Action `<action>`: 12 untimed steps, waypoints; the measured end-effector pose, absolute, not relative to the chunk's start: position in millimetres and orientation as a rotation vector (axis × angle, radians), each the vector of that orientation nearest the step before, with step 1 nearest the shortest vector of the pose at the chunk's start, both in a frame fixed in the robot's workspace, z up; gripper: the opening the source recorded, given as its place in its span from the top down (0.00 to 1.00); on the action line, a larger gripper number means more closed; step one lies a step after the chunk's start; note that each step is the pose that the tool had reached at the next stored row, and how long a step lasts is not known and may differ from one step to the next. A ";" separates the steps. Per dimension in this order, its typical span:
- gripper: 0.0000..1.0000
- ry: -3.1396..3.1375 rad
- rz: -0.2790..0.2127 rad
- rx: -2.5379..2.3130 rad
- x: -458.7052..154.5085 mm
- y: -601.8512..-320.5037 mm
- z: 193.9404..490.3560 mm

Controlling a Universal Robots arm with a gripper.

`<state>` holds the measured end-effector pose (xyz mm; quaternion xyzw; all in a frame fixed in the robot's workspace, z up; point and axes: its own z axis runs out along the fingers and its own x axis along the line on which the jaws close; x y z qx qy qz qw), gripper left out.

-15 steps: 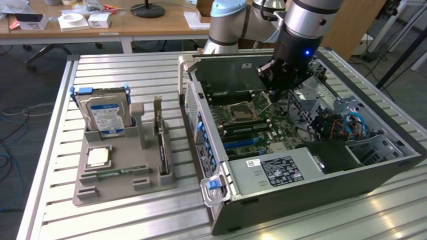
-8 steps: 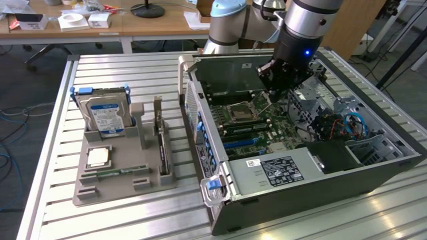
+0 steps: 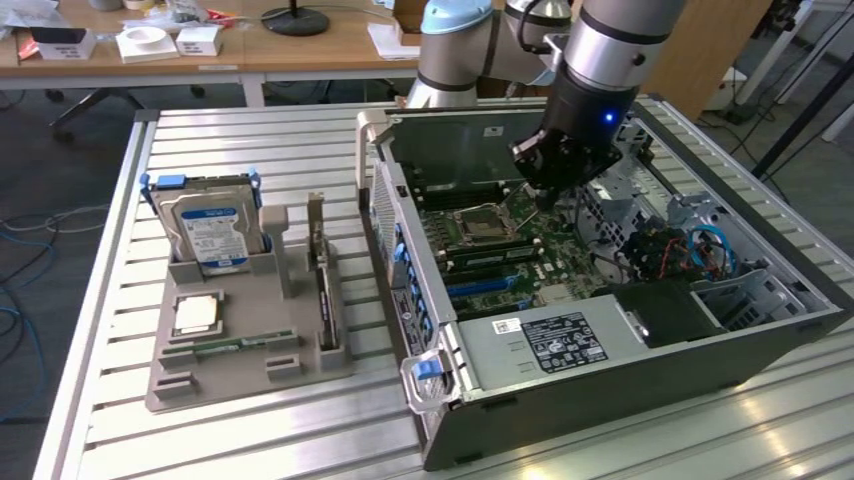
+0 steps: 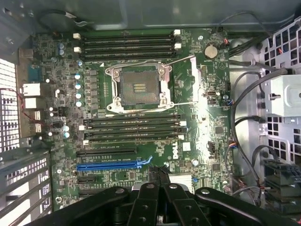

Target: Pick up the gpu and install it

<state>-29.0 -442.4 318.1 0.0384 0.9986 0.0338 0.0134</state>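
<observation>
My gripper [image 3: 546, 196] hangs inside the open computer case [image 3: 587, 390], just above the green motherboard [image 3: 514, 255]. In the wrist view its black fingers [image 4: 149, 197] meet at the tips, so the gripper [image 4: 160, 176] is shut with nothing between them. Just past the tips lies the long blue card slot [image 4: 111, 165], with the empty CPU socket [image 4: 138, 88] further on. A thin dark card [image 3: 322, 285], seemingly the gpu, stands on edge in the grey holder [image 3: 200, 385] on the exterior view's left, well away from the gripper.
The grey holder also carries an upright blue-labelled hard drive [image 3: 208, 228], a flat CPU [image 3: 198, 315] and a memory stick [image 3: 240, 345]. Cables and a drive cage [image 3: 694, 250] crowd the case's right side. A power supply [image 3: 561, 340] sits at the case's near end. A wooden desk [image 3: 240, 40] stands behind.
</observation>
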 end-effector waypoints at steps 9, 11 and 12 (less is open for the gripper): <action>0.90 3.111 0.105 0.119 -29.0 -442.4 308.0; 0.90 3.111 0.105 0.120 -29.0 -442.4 307.9; 0.90 3.111 0.105 0.119 -29.0 -442.4 307.9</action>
